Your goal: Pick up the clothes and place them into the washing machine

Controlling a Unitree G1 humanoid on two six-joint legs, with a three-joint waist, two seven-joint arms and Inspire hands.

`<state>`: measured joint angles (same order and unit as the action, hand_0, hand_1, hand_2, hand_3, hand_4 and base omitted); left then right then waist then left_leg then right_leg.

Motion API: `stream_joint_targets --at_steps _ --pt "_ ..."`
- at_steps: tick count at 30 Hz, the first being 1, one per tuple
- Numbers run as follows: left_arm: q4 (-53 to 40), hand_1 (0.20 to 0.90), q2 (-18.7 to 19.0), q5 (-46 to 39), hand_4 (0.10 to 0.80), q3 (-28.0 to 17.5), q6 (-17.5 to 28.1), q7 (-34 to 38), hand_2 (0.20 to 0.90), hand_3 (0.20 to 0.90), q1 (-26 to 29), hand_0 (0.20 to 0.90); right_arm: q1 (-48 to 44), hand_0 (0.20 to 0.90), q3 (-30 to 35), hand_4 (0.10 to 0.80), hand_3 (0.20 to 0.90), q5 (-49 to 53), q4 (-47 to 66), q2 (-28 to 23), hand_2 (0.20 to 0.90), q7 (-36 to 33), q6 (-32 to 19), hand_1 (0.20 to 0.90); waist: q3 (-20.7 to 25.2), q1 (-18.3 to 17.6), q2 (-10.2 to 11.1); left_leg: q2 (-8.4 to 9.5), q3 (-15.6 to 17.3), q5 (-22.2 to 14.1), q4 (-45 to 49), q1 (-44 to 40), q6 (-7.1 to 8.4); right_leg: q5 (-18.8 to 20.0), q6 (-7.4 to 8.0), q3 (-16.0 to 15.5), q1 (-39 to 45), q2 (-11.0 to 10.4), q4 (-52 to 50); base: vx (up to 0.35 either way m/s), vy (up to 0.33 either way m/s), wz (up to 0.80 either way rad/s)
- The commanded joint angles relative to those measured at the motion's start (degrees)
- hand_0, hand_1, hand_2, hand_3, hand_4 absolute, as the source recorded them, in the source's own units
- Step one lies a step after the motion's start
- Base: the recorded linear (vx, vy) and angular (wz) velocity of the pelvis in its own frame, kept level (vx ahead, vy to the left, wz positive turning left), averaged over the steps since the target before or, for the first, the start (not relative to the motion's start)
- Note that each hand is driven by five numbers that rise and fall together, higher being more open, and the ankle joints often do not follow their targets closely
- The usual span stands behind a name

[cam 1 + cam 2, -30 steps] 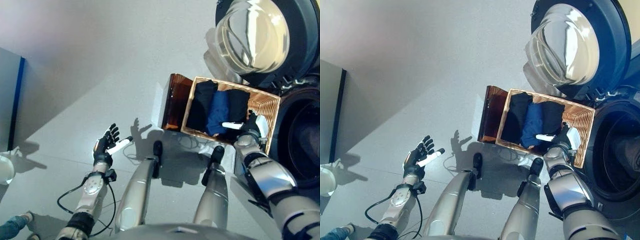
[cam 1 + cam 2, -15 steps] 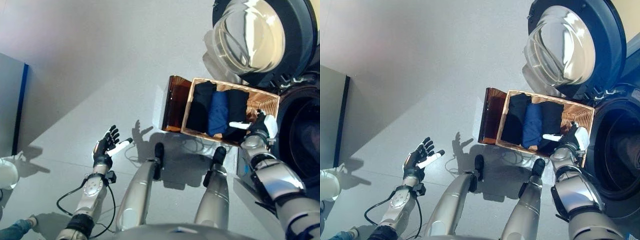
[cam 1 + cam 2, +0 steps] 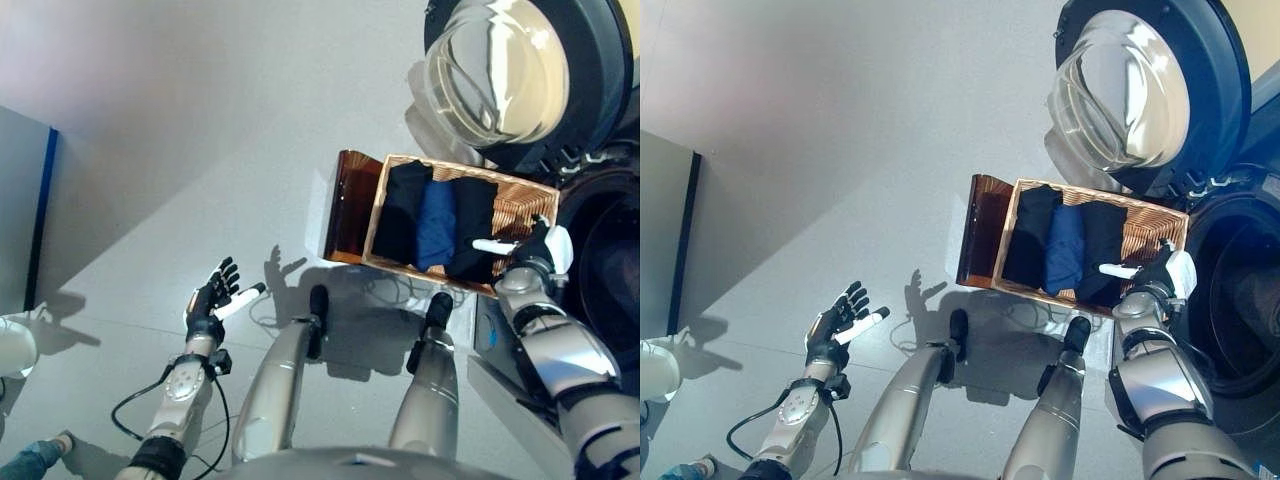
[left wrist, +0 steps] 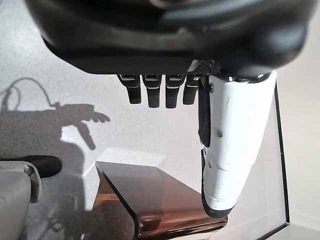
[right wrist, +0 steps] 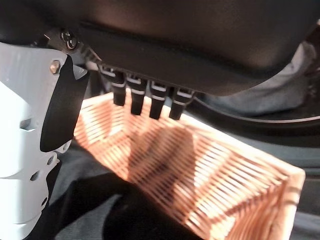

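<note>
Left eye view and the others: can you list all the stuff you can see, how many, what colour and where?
Wicker basket: one, tan, on the floor beside the washing machine.
Folded clothes: three in the basket, black, blue, black, side by side.
Washing machine: one, dark, at the right, drum open.
Washer door: one, dark rim with clear glass, swung open above the basket.
Brown panel: one, glossy, against the basket's left side.
Floor: grey.
Person's leg: blue trousers, bottom left corner.
Left robot hand: dark, white thumb, open over the floor.
Right robot hand: dark, white thumb, open over the basket's right end.
</note>
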<state>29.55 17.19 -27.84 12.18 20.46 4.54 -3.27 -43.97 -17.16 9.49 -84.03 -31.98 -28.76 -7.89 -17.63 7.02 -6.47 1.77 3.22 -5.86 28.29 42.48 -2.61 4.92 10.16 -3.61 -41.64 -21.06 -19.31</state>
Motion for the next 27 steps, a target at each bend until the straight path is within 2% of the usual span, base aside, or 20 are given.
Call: stream_joint_targets --at_steps 1,2,3,13,24,25,26,27 --pt "-8.4 0.9 4.9 -0.6 0.8 -3.4 4.8 -0.1 0.9 0.9 -3.6 0.9 -4.2 0.9 -2.3 0.8 0.9 0.0 0.4 -5.0 0.9 -3.8 -2.6 0.9 0.8 0.6 -2.2 -2.1 -3.8 2.3 -1.7 2.1 4.45 -4.5 -3.25 1.2 -1.8 0.9 -11.1 -0.044 0.001 0.08" --pt "-8.5 0.9 4.9 -0.6 0.8 -3.4 4.8 -0.1 0.9 0.9 -3.7 0.9 -4.2 0.9 -2.3 0.8 0.9 0.0 0.4 -5.0 0.9 -3.8 -2.6 0.9 0.9 0.6 -2.2 -2.1 -3.8 2.3 -1.7 2.2 4.45 -4.5 -3.25 1.2 -1.9 0.9 -11.1 -0.036 0.001 0.13" --pt "-9.9 0.9 5.3 -0.9 0.8 -3.6 5.1 -0.3 0.9 0.9 -4.5 0.9 -4.5 0.9 -2.5 0.8 0.9 0.2 0.5 -5.1 0.9 -4.0 -2.7 0.9 0.8 0.8 -2.3 -1.91 -4.1 0.1 -0.2 2.7 4.7 -6.7 -2.82 1.7 -2.4 0.9 -12.9 0.065 0.004 0.15" --pt "-13.5 0.9 6.2 -1.5 0.8 -3.4 6.0 -0.2 0.9 0.9 -5.8 0.9 -6.0 0.9 -4.1 0.8 0.9 -0.1 -0.1 -4.3 0.9 -4.6 -2.7 0.9 0.0 1.7 -2.5 -0.76 -4.3 -0.5 2.0 6.4 3.59 -6.8 -3.06 3.0 -6.4 0.5 -16.1 0.003 0.017 0.03" --pt "-16.2 0.9 6.6 -1.5 0.8 -3.5 6.1 0.0 0.9 0.9 -5.8 0.9 -7.3 0.9 -5.2 0.8 0.9 -1.1 -2.2 -4.5 0.9 -4.8 -1.6 0.9 0.4 2.1 -2.5 0.02 -4.5 -2.6 6.8 9.1 2.66 -8.6 -3.82 4.5 -9.1 0.1 -20.4 0.0 0.01 0.03" --pt "-16.3 0.9 6.6 -1.5 0.8 -3.4 6.1 -0.1 0.9 0.9 -5.8 0.9 -7.4 0.807 -5.2 0.733 0.807 -1.2 -2.6 -4.5 0.807 -4.6 -1.4 0.807 0.5 2.2 -2.6 0.08 -4.4 -2.7 6.7 9.1 2.66 -8.7 -3.82 4.5 -9.0 0.1 -20.4 0.0 0.0 0.0" --pt "-16.4 0.9 6.6 -1.7 0.8 -3.5 6.1 -0.2 0.9 0.9 -6.0 0.9 -7.7 0.447 -5.4 0.476 0.447 -1.1 -2.8 -4.7 0.447 -4.4 -1.3 0.447 0.5 2.3 -2.6 0.12 -4.4 -2.7 6.7 9.1 2.64 -8.7 -3.84 4.5 -9.0 0.0 -20.3 0.005 0.016 0.04" --pt "-17.1 0.9 6.8 -1.7 0.8 -3.5 6.1 -0.5 0.9 0.9 -6.3 0.9 -7.9 0.2 -5.9 0.3 0.2 -1.7 -2.7 -4.7 0.2 -3.9 -1.2 0.2 0.6 2.5 -2.6 0.1 -4.4 -2.6 6.5 9.2 2.56 -8.6 -3.9 4.5 -9.1 0.1 -20.2 0.004 0.013 0.03"
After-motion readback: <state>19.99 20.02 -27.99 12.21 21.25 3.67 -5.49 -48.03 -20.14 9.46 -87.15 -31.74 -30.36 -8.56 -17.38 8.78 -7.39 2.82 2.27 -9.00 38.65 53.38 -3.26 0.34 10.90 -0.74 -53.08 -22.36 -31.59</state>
